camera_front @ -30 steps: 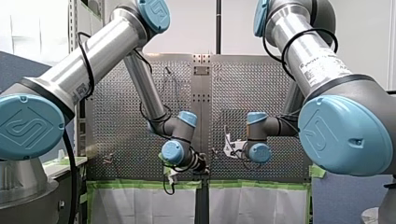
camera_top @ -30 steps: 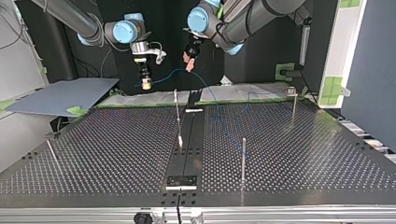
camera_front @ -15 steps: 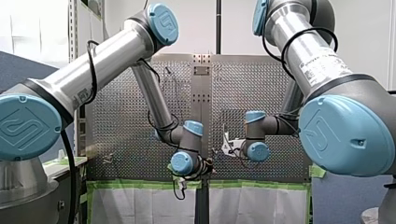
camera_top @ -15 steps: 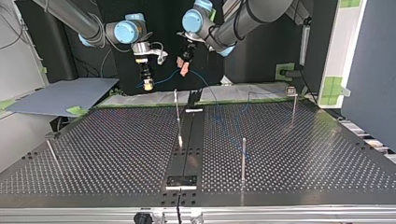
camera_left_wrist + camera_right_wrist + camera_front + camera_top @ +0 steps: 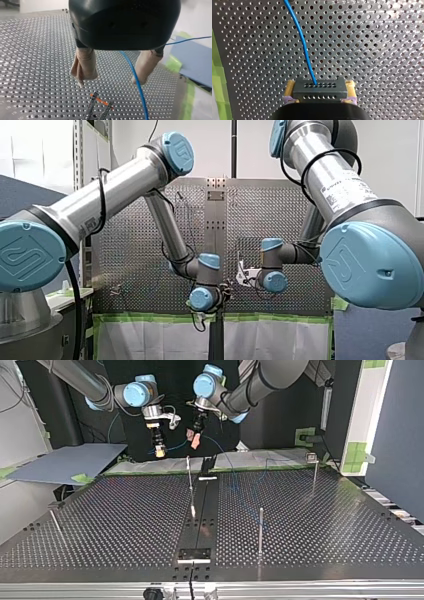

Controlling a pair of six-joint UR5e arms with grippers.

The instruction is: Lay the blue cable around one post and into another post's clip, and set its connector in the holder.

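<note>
Thin blue cable (image 5: 304, 47) running up from a boxy black connector (image 5: 320, 89) with rows of small holes. Clamped flat between the yellow pads of my right pincer (image 5: 320, 87), above the perforated metal desk (image 5: 374, 50). Further along, passing between the spread, beige-wrapped fingers of my left pincer (image 5: 110, 81), unclamped.

Top view: thin posts interrupt the perforated table (image 5: 125, 525). A middle clip post (image 5: 190, 485) has a bare post (image 5: 260, 527) at its 4 o'clock, a box-topped post (image 5: 314, 474) at 3 and an outer post (image 5: 55, 523) at 9, with wide lanes between. The blue cable (image 5: 305, 51) stretches from the connector (image 5: 320, 88) clamped in my right gripper (image 5: 159, 450) through the spread fingers (image 5: 85, 67) of my left gripper (image 5: 110, 80).
</note>
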